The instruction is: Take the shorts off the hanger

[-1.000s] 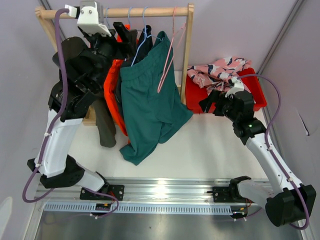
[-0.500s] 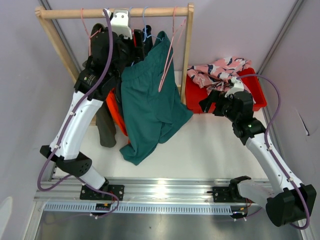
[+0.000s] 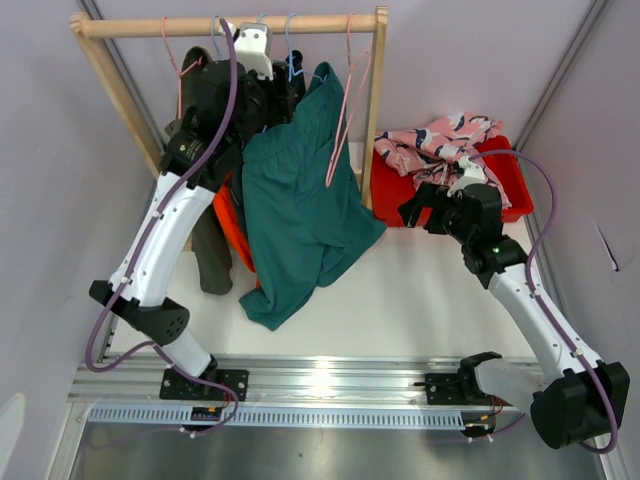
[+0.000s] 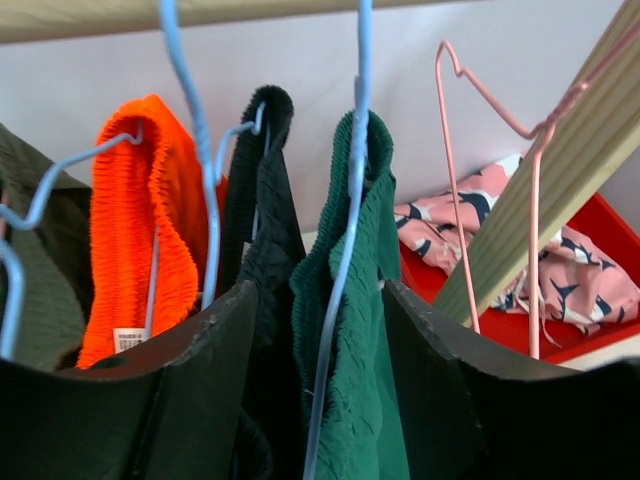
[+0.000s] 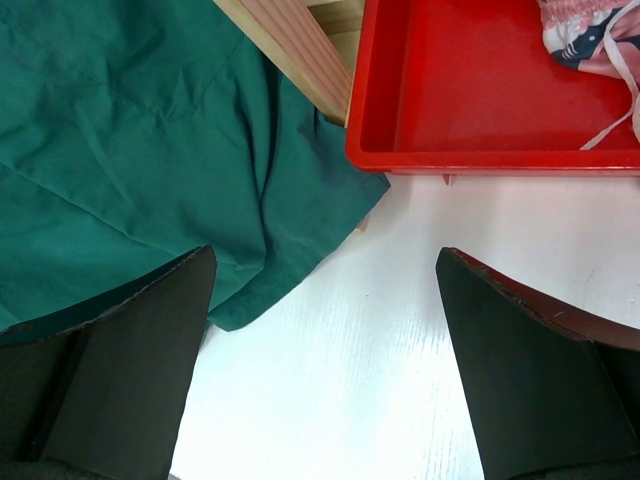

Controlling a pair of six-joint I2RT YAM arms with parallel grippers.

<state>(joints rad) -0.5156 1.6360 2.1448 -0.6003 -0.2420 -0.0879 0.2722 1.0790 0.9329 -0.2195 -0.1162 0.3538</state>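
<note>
Waistband of the teal shorts (image 4: 372,330) sits between the partly open left fingers (image 4: 200,390), lower centre; contact unclear. Right fingers (image 5: 530,370) spread wide, empty, above the desk (image 5: 330,350).

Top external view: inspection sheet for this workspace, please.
Surface: white tabletop.
Job's things: teal fabric shorts, orange shorts, navy shorts and olive shorts hang on wire hangers from the wooden rail; pink printed shorts lie in the red plastic bin.
Clutter: bare pink wire hanger.
Hands: left hand open astride the teal waistband; right hand open over the tabletop.
Cables: purple cable along each arm.
Surroundings: lilac walls.
</note>
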